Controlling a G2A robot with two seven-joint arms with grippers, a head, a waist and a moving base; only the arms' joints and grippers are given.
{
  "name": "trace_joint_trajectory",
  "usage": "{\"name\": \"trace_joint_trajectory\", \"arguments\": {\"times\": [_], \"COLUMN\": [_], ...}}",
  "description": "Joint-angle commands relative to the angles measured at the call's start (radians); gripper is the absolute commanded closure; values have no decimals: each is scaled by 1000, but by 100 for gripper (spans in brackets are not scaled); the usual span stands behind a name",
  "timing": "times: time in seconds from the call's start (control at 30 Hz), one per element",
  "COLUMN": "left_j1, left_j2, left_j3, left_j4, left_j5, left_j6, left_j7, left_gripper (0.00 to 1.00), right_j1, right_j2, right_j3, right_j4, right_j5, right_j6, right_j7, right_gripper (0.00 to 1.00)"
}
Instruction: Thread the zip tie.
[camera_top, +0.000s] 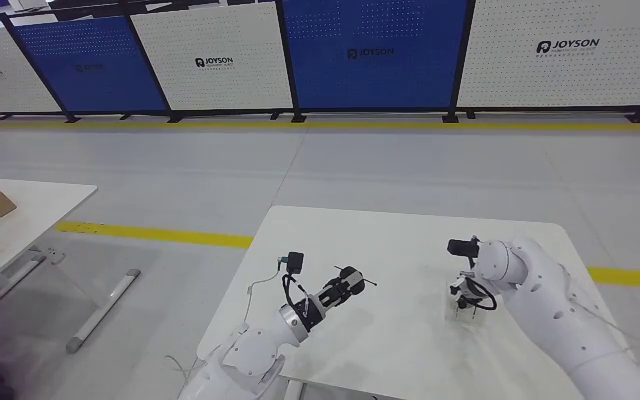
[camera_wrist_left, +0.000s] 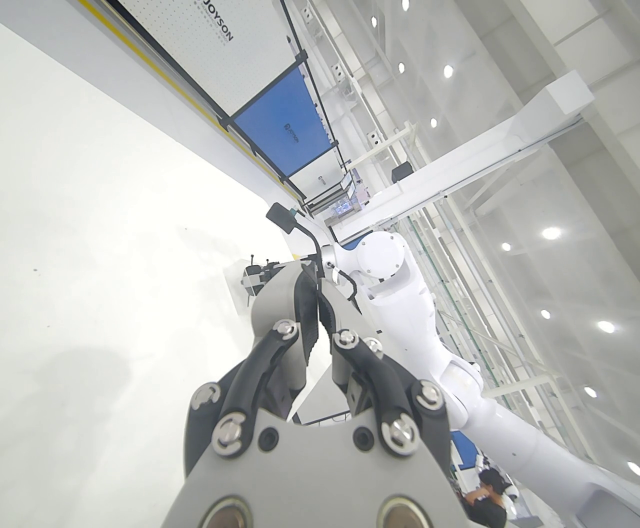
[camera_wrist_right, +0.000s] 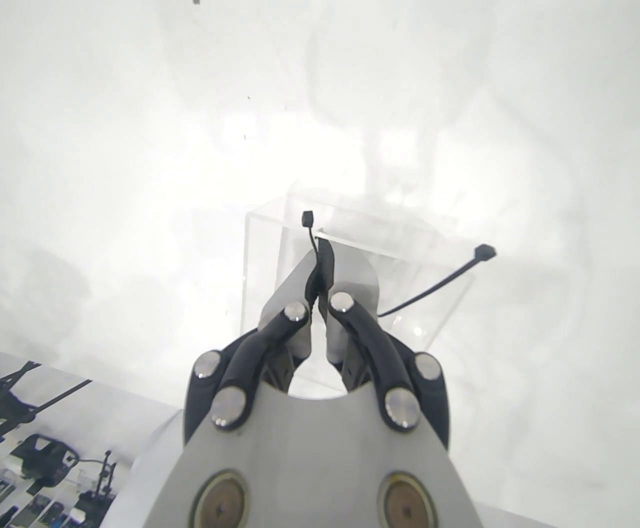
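right gripper (camera_wrist_right: 320, 265) pinches a black zip tie (camera_wrist_right: 308, 219) at a clear box (camera_wrist_right: 262, 260); left gripper (camera_wrist_left: 316, 295) pressed together.

Right end effector (camera_wrist_right: 322, 260): pads pinch zip tie (camera_wrist_right: 312, 237). Strap below head buried between fingers, tail end hidden.
Second zip tie (camera_wrist_right: 432, 285): lower strap end passes behind finger linkage.
Clear box (camera_wrist_right: 262, 270): near wall and floor covered by end effector.
Left end effector (camera_wrist_left: 315, 287): pads pressed together, a zip tie is held. Right end effector beyond it mostly blocked by its fingers.
Top view: ties visible as thin black lines, bench (camera_top: 400, 240) near edge cut off by frame.
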Motion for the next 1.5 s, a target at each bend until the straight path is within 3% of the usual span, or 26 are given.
{"name": "trace_joint_trajectory", "arguments": {"times": [0.0,0.13,0.37,0.5,0.7,1.03,1.17,1.37,1.47], "left_j1": [0,0,0,0,0,0,0,0,0], "left_j2": [0,0,0,0,0,0,0,0,0], "left_j3": [0,0,0,0,0,0,0,0,0], "left_j4": [0,0,0,0,0,0,0,0,0], "left_j5": [0,0,0,0,0,0,0,0,0], "left_j6": [0,0,0,0,0,0,0,0,0], "left_j7": [0,0,0,0,0,0,0,0,0], "left_gripper": [100,100,100,100,100,100,100,100,100], "right_j1": [-4,-27,-144,-280,-525,-544,-568,-621,-700], "right_j2": [5,25,98,149,191,194,190,170,148], "right_j3": [9,44,190,347,575,588,566,582,586], "right_j4": [-14,-74,-313,-527,-842,-860,-864,-919,-946], "right_j5": [-9,-32,-97,-135,-119,-118,-115,-15,-111], "right_j6": [3,12,66,77,77,77,60,77,77], "right_j7": [2,8,16,-9,-93,-96,-148,-348,-560], "right_gripper": [100,100,100,100,100,100,100,100,100]}}
